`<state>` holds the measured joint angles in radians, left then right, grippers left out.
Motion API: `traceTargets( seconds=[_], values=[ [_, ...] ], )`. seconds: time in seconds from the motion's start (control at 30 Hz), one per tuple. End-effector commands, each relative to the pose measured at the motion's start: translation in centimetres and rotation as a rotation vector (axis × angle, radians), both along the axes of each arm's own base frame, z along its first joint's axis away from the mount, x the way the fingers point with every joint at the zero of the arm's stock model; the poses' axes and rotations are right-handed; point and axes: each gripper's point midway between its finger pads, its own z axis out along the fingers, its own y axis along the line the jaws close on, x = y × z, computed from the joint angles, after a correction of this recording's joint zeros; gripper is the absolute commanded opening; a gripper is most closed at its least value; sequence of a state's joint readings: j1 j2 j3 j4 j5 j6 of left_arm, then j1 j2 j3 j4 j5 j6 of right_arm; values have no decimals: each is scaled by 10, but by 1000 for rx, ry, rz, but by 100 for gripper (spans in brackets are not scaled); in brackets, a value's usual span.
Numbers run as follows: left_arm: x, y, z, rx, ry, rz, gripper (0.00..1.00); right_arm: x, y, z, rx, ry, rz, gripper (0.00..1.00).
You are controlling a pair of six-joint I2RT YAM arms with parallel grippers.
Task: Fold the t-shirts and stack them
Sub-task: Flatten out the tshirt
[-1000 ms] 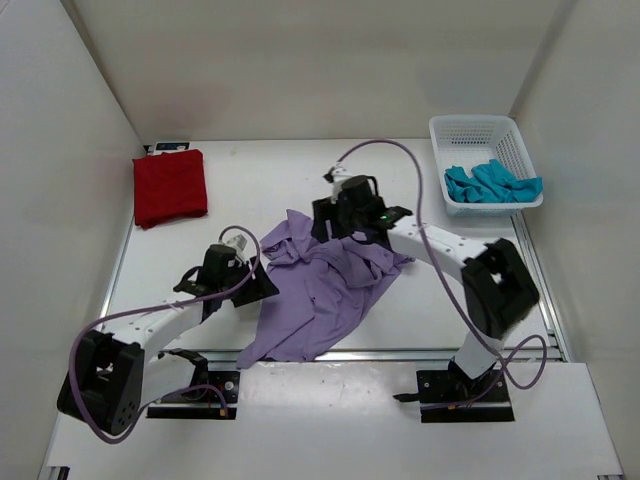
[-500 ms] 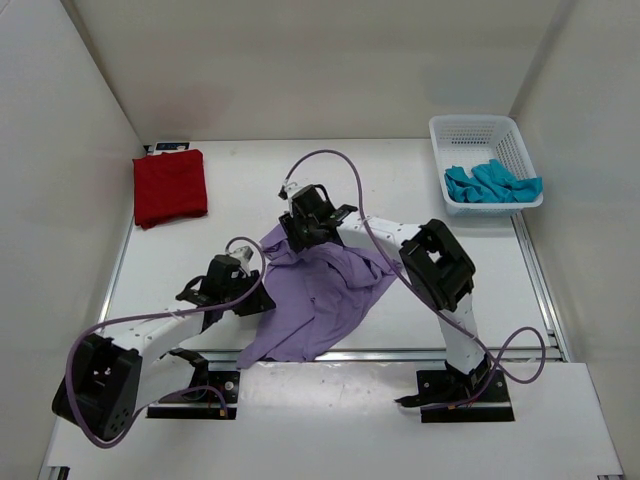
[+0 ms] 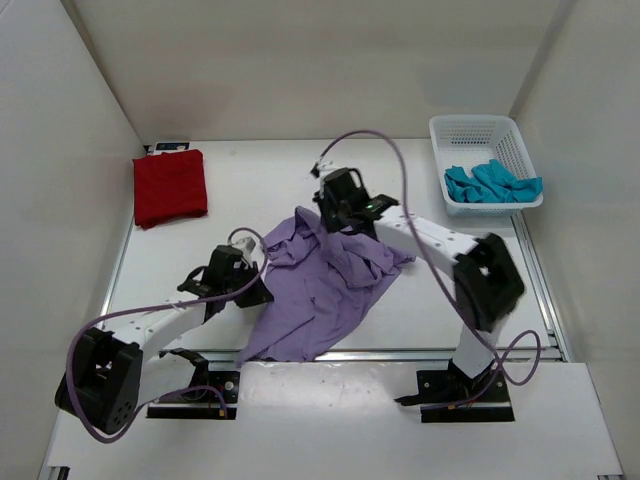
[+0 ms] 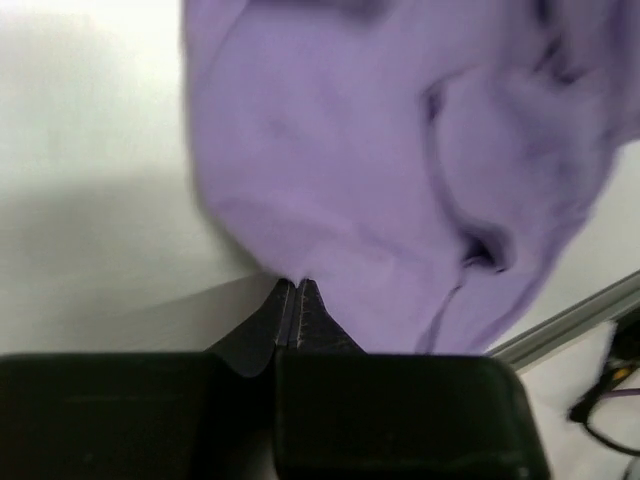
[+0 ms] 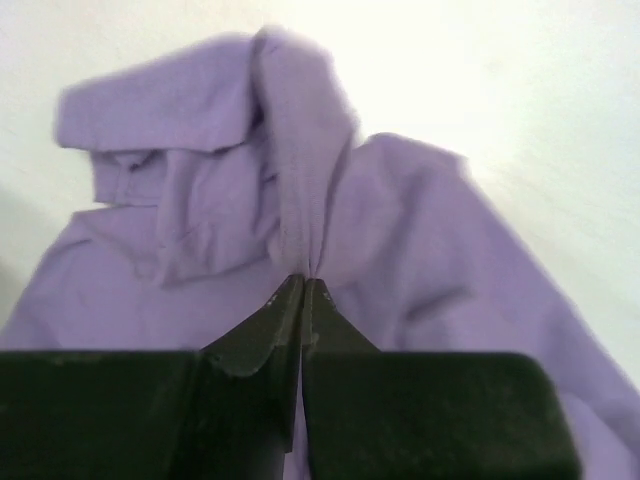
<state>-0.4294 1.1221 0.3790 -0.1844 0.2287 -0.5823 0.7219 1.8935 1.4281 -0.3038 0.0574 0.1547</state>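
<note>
A crumpled lavender t-shirt [image 3: 325, 285] lies in the middle of the table. My left gripper [image 3: 258, 288] sits at its left edge, shut on a pinch of the purple cloth [image 4: 400, 190]; the gripper tips [image 4: 297, 285] meet at the hem. My right gripper [image 3: 328, 212] is at the shirt's far top edge, shut on a raised fold of the lavender cloth [image 5: 300, 200], the tips [image 5: 303, 283] pressed together. A folded dark red t-shirt [image 3: 169, 186] rests at the far left. A teal t-shirt [image 3: 490, 183] lies bunched in the basket.
The white mesh basket [image 3: 470, 132] stands at the far right corner. White walls enclose the table on three sides. A metal rail [image 3: 400, 352] runs along the near edge, and another runs along the right side.
Both grippers have gone from open to shut on the lavender t-shirt. The right arm swung left, then back right to the shirt's top edge. The left gripper edged slightly right.
</note>
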Motion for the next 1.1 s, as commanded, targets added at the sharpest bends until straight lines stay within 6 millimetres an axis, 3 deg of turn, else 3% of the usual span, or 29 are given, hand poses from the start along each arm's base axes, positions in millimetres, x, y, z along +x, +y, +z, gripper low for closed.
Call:
traceTargets(
  seconds=[0.0,0.03,0.07,0.13,0.17,0.23,0.27,0.33,0.37,0.4,0.47,0.5,0.57,0.63,0.67,0.73,0.77,0.8,0.83,0.87,0.9,0.93,0.97,1.03,1.07],
  values=[
    [44,-15,60,-87,-148,6,0,6,-29,128,183,-226,-68,0],
    [55,-19,79,-120,-175,10,0,1,-42,153,206,-266,-78,0],
    [62,-18,91,-138,-192,18,0,-1,-53,163,211,-278,-96,0],
    [89,-24,143,-187,-294,18,0,-17,-76,216,281,-366,-117,0],
    [95,-24,157,-200,-314,26,0,-20,-86,230,280,-391,-130,0],
    [113,-25,209,-255,-408,28,0,-41,-108,279,316,-482,-155,0],
    [120,-19,225,-278,-438,53,0,-50,-112,279,287,-474,-164,0],
    [128,-11,278,-366,-520,73,0,-75,-126,320,296,-531,-184,0],
    [134,3,303,-380,-587,111,0,-89,-125,344,302,-586,-190,0],
    [136,13,318,-397,-620,143,0,-103,-119,348,275,-599,-186,0],
    [132,27,363,-398,-712,171,1,-137,-117,381,323,-651,-169,0],
    [129,29,367,-370,-718,174,1,-155,-110,389,335,-668,-147,0],
    [121,42,404,-305,-824,200,2,-180,-108,402,365,-698,-131,0],
    [113,45,416,-257,-849,215,3,-213,-107,423,425,-731,-144,1],
    [111,53,430,-227,-891,245,3,-223,-109,421,371,-775,-117,0],
    [104,54,439,-190,-912,256,3,-258,-130,435,323,-903,-118,0],
    [103,61,446,-156,-928,284,3,-255,-160,450,579,-800,-242,0],
    [100,62,457,-144,-955,301,3,-263,-162,457,519,-802,-154,0],
    [98,63,458,-117,-962,298,3,-257,-159,459,497,-805,-196,0],
    [97,66,466,-100,-985,320,3,-243,-160,459,289,-926,-170,0],
    [96,70,471,-84,-1004,334,3,-240,-158,468,479,-836,-229,0],
    [94,70,474,-85,-1016,338,4,-236,-151,461,445,-866,-193,0],
    [99,67,465,-62,-997,328,5,-229,-169,466,521,-858,-243,0],
    [120,62,436,-31,-934,313,5,-230,-177,448,491,-905,-226,0],
    [125,58,426,-40,-904,293,4,-230,-192,451,592,-889,-252,0]
  ],
)
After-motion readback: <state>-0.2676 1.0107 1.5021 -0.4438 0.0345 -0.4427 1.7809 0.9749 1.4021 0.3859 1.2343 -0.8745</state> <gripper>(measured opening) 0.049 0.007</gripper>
